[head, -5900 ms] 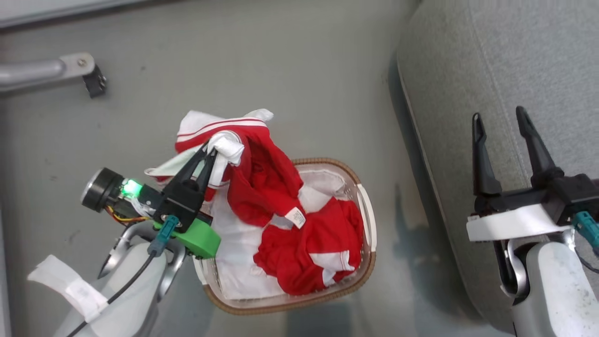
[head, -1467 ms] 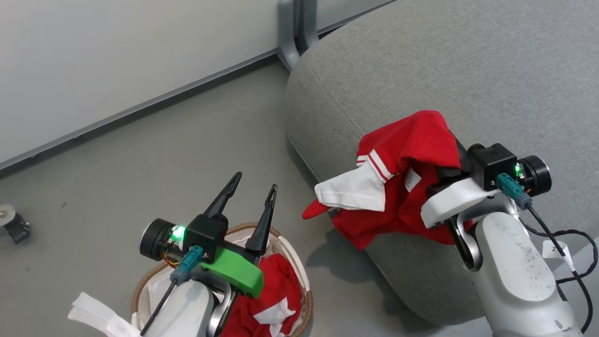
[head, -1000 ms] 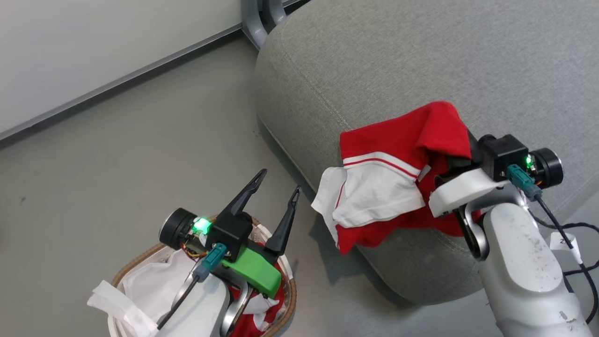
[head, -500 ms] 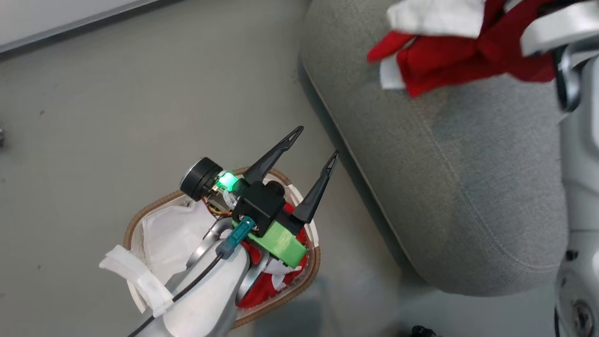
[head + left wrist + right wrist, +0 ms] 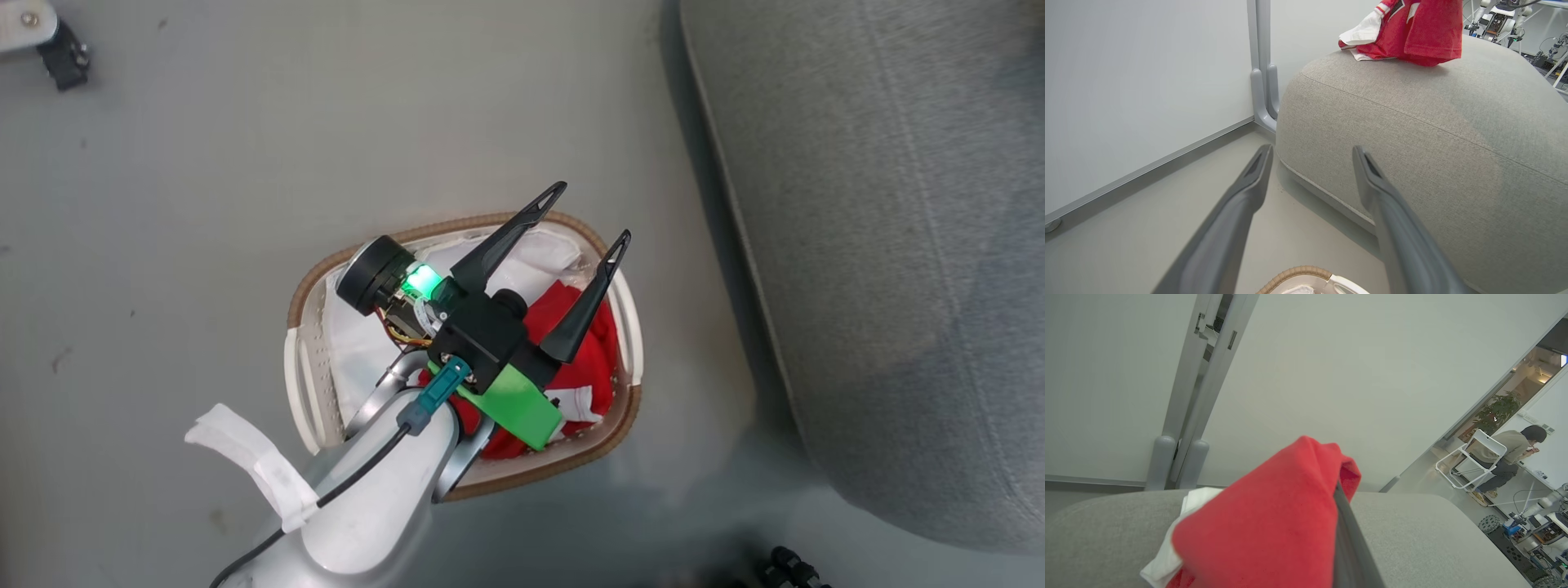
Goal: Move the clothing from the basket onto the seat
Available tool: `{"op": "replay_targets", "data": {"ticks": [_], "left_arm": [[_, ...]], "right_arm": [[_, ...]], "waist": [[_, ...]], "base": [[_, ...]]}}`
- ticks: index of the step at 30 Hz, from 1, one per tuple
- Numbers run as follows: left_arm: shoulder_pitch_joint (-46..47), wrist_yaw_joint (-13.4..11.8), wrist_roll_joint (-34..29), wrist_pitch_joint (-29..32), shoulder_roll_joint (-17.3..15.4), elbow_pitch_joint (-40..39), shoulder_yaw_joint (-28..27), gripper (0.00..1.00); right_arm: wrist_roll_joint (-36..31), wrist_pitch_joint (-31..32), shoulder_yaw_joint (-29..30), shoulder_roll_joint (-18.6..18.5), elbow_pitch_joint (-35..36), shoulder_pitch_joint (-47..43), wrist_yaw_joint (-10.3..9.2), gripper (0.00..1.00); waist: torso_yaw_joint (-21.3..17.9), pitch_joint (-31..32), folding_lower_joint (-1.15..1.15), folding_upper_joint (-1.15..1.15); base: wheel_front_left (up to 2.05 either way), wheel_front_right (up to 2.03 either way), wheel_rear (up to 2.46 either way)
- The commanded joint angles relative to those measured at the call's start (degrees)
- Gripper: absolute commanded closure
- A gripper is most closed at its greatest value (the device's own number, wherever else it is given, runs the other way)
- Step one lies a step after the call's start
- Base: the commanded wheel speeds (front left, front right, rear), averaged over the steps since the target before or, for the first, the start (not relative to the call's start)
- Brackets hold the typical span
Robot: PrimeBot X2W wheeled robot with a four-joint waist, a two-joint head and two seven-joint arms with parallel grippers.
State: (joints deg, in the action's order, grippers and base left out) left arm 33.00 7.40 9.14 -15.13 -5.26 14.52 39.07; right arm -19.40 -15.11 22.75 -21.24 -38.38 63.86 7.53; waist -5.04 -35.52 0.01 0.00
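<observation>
Red jersey cloth sits in two places. The held garment (image 5: pixel 1265 526) hangs pinched in the closed right end effector (image 5: pixel 1336 490), its lower folds touching the top of the seat (image 5: pixel 1412 122). The second garment (image 5: pixel 584 327) lies bunched in the basket (image 5: pixel 457 225) on the floor, beneath the left end effector (image 5: pixel 592 211), whose fingers are spread wide and empty. The held cloth should probably settle well in from the cushion's rounded edge before release, so it cannot slide off. For the next pick, the white liner (image 5: pixel 359 343) lies right beside the red fabric and could get caught. A grey post (image 5: pixel 1261 81) and a seated person (image 5: pixel 1506 457) are well apart from the work.
</observation>
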Motion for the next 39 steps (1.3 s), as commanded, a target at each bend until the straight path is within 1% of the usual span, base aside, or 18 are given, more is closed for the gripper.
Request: {"op": "replay_targets", "data": {"ticks": [1,3,7,10,11,13,14,15,20,24,29,35,39], "left_arm": [[1.14,0.13,0.15,-0.03,0.18,-0.37,-0.18,0.0],[1.05,0.14,0.16,-0.03,-0.26,-0.43,-0.35,0.0],[0.28,0.14,0.88,-0.03,-0.89,-0.13,-0.75,0.0],[-0.13,0.14,1.05,-0.03,-1.37,-0.03,-1.09,0.0],[-0.29,0.14,1.08,-0.03,-1.52,0.07,-1.17,0.0],[-0.73,0.14,1.17,-0.03,-1.8,0.25,-1.43,0.0],[-0.91,0.14,1.23,-0.03,-1.82,0.34,-1.47,0.0],[-1.09,0.14,1.25,-0.03,-1.86,0.46,-1.55,0.0],[-1.37,0.14,1.76,-0.03,-2.33,0.92,-2.52,0.0],[-2.19,0.14,2.99,-0.03,-1.97,0.9,-5.24,0.0],[-3.49,0.12,3.58,-0.03,-1.6,0.86,-9.03,0.0],[-6.53,0.06,4.87,-0.03,-0.27,1.45,-13.99,0.0],[-9.19,0.0,5.23,-0.03,0.36,1.56,-17.35,0.0]], "right_arm": [[-1.06,-0.06,-0.04,-0.38,-1.58,-2.25,-0.09,1.0],[-2.18,-0.07,1.52,-0.27,-3.01,-4.11,-0.09,1.0],[-3.3,-0.07,3.34,1.43,-5.38,-6.66,-0.09,1.0],[-3.77,-0.07,4.35,1.85,-5.29,-7.86,-0.09,1.0],[-3.76,-0.07,4.42,2.21,-5.11,-8.23,-0.09,0.9],[-3.32,-0.07,4.37,3.05,-4.44,-9.43,-0.09,0.51],[-3.14,-0.05,4.25,3.36,-3.91,-10.05,-0.09,0.07],[-2.54,-0.04,4.02,3.76,-3.19,-10.66,-0.09,0.0],[-0.31,-0.04,2.27,4.18,-0.75,-14.03,-0.09,0.0],[1.92,-0.04,-0.55,4.57,1.17,-16.65,-0.09,0.0],[4.85,-0.04,-5.54,5.18,2.49,-19.6,-0.09,0.0],[8.29,-0.05,-12.25,5.15,1.81,-22.99,-0.09,0.0],[10.46,-0.05,-14.92,5.76,1.73,-23.91,-0.09,0.0]], "waist": [[3.57,-4.12,-0.01,0.0],[3.36,-4.59,-0.01,0.0],[2.35,-4.75,-0.01,0.0],[1.29,-4.45,-0.01,0.0],[1.01,-4.31,-0.01,0.0],[0.28,-3.81,-0.01,0.0],[0.02,-3.53,-0.01,0.0],[-0.31,-3.16,-0.01,0.0],[-1.61,-1.07,-0.01,0.0],[-2.67,1.17,-0.01,0.0],[-3.18,4.98,-0.01,0.0],[-2.44,11.04,-0.01,0.0],[-1.15,15.01,-0.01,0.0]], "base": [[0.0,0.0,0.0],[0.0,0.0,0.0],[0.0,0.0,0.0],[0.0,0.0,0.0],[0.0,0.0,0.0],[0.0,0.0,0.0],[0.0,0.0,0.0],[0.0,0.0,0.0],[0.0,0.0,0.0],[0.0,0.0,0.0],[0.0,0.0,0.0],[0.0,0.0,0.0],[0.0,0.0,0.0]]}}
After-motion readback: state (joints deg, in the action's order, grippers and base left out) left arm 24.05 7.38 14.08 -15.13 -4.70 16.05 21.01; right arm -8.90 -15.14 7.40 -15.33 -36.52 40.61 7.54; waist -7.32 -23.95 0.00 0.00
